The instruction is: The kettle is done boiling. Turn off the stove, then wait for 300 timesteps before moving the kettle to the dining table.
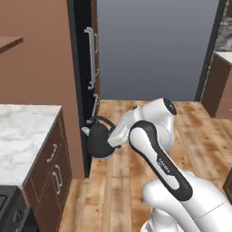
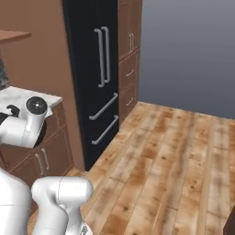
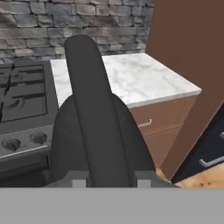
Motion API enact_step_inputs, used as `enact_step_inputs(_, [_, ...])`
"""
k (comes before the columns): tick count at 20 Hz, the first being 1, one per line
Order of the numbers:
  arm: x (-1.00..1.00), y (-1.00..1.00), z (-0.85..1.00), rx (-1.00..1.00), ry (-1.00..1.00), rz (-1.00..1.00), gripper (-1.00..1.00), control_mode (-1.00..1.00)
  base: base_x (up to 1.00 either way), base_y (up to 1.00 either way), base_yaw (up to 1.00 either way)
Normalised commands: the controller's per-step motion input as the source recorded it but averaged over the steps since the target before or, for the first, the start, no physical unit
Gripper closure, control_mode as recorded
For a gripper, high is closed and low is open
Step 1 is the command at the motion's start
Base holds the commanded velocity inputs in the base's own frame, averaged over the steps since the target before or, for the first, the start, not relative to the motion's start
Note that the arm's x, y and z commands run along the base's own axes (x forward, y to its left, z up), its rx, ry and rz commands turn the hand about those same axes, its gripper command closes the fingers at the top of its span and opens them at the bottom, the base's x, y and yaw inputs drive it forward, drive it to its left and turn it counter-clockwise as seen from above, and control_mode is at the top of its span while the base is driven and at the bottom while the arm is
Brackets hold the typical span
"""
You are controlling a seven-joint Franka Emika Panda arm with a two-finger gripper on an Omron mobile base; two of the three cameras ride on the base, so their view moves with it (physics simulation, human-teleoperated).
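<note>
The small black kettle (image 1: 99, 141) hangs in the air over the wooden floor, just past the end of the counter and close to the black fridge. My gripper (image 1: 116, 136) is shut on its thin arched handle. In the hand view the handle (image 3: 89, 109) runs up the middle from between my gripper (image 3: 111, 180) and the kettle's rounded body bulges on both sides of it. The stove (image 3: 22, 100) lies behind the kettle at the left, with black grates and round front knobs (image 3: 38, 138); its corner (image 1: 9, 206) shows at the lower left. The dining table is out of view.
A marble counter (image 1: 22, 131) (image 3: 140, 78) on brown cabinets stands beside the stove. The tall black fridge (image 1: 84, 68) (image 2: 92, 69) with long handles stands right behind the kettle. Wooden floor (image 2: 160, 160) stretches open to the right. A stone wall (image 3: 65, 22) backs the stove.
</note>
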Motion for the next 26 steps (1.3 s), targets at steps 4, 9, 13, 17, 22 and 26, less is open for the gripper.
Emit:
enact_step_inputs(4, [0.00, 0.00, 0.00, 0.00, 0.00, 0.00, 1.00, 1.00, 0.00, 0.10, -0.45])
enact_step_inputs(9, [0.00, 0.00, 0.00, 0.00, 0.00, 0.00, 1.00, 1.00, 0.03, 0.21, -0.47])
enact_step_inputs(13, [0.00, 0.00, 0.00, 0.00, 0.00, 0.00, 1.00, 1.00, 0.13, 0.22, -0.48])
enact_step_inputs(17, [0.00, 0.00, 0.00, 0.00, 0.00, 0.00, 1.00, 1.00, 0.24, 0.13, -0.45])
enact_step_inputs(22, [0.00, 0.00, 0.00, 0.00, 0.00, 0.00, 1.00, 1.00, 0.47, 0.30, -0.41])
enact_step_inputs(26, [0.00, 0.00, 0.00, 0.00, 0.00, 0.00, 1.00, 1.00, 0.69, 0.48, -0.35])
